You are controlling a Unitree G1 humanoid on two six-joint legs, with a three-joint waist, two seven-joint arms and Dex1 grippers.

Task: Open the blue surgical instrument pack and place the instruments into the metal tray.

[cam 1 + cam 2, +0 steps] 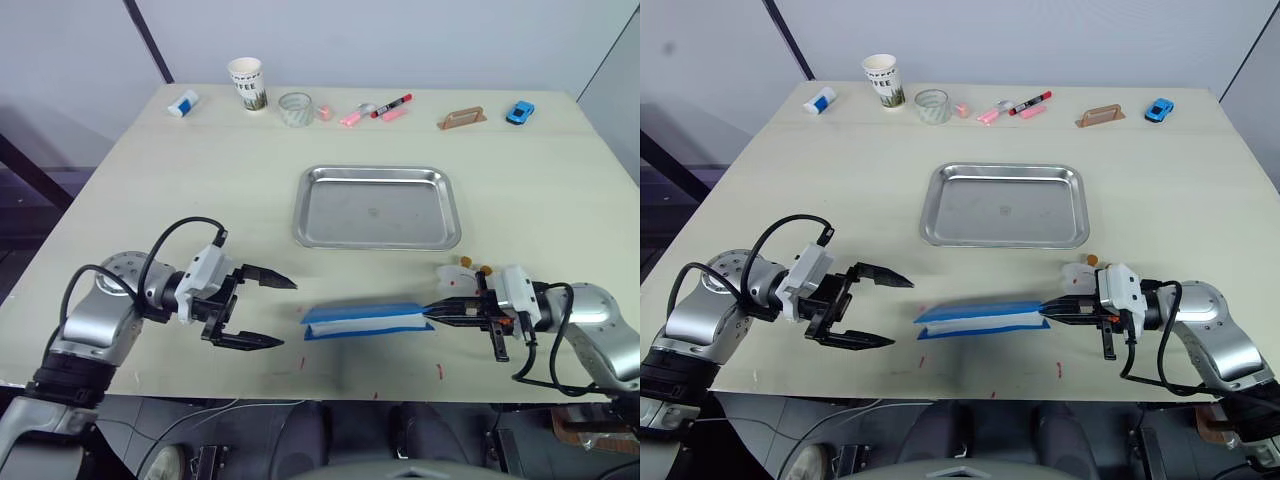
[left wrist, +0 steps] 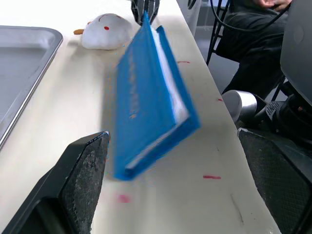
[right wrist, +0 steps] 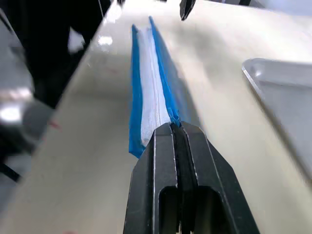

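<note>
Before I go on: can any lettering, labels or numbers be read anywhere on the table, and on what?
No text can be read as words.
Soft blue rectangular instrument pack, pinched at one end by the right claw: pale lettering on its face, too blurred.
White paper cup: dark print near the rim, too small.
Small white-and-blue packet: nothing legible.
Shiny steel tray: no markings.

Head stereo overlooks table [image 1: 120,180]; wrist cameras close, facing each other

1 blue pack [image 1: 365,320], 1 tray [image 1: 378,207], 1 cup [image 1: 247,83], 1 toy car [image 1: 519,112], 2 hands [image 1: 262,312] [image 1: 437,309].
</note>
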